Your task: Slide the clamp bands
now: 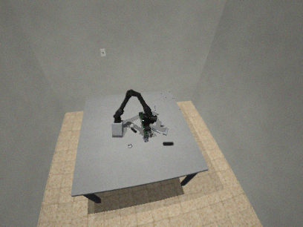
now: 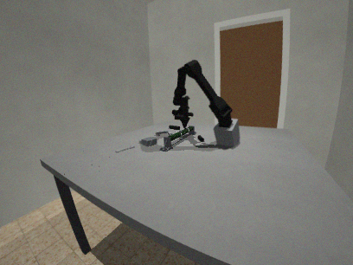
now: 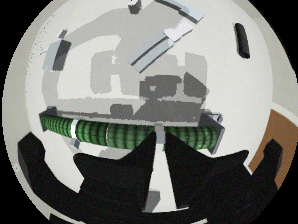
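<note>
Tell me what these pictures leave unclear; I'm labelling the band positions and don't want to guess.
- Mender ends: inside the green hose in the wrist view, hidden by its wall.
- Band at the gripper: wrist view, underside hidden by the hose.
- Both bands' squareness: top view, too small.
- Black table leg: exterior view, far legs hidden by the tabletop.
</note>
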Available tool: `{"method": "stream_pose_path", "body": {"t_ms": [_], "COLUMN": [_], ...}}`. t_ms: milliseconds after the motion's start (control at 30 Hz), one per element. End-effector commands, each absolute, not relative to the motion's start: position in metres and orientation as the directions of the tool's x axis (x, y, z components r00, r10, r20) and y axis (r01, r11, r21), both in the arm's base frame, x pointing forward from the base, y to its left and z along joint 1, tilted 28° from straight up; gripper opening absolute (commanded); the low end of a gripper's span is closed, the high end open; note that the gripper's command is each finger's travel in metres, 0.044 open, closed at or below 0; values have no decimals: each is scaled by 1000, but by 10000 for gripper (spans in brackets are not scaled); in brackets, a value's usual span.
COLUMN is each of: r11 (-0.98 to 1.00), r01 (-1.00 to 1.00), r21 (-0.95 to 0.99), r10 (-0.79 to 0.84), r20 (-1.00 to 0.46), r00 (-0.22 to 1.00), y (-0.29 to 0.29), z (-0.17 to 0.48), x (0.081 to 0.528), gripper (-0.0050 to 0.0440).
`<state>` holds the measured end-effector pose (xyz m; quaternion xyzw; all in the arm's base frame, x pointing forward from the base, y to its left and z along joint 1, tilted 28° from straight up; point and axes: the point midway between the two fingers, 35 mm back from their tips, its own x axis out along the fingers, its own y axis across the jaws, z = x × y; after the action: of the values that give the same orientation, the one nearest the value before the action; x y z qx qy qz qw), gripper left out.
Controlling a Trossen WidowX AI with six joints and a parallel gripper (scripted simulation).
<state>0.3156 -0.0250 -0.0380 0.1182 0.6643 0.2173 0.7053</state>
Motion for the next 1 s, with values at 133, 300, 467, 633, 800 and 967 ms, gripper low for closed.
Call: {"method": "stream_pose_path", "body": {"t_ms": [133,300,467,633,800,967], "r11": [875,875,875,875,875,875], "r01": [-152,-152,-152,-152,-152,-152], "r21": [459,459,459,459,459,459], "r10": [467,467,467,467,467,467], "r20": [-884,-884,-884,-884,-884,-884], "r00": [24,24,24,24,24,24], "y": [-16,-11,-7,-4,0,5], "z": [-33,-31,-28,-27,-25,-22], "x": [313,312,312,311,310,310], "gripper": [0,0,0,0,0,0]}}
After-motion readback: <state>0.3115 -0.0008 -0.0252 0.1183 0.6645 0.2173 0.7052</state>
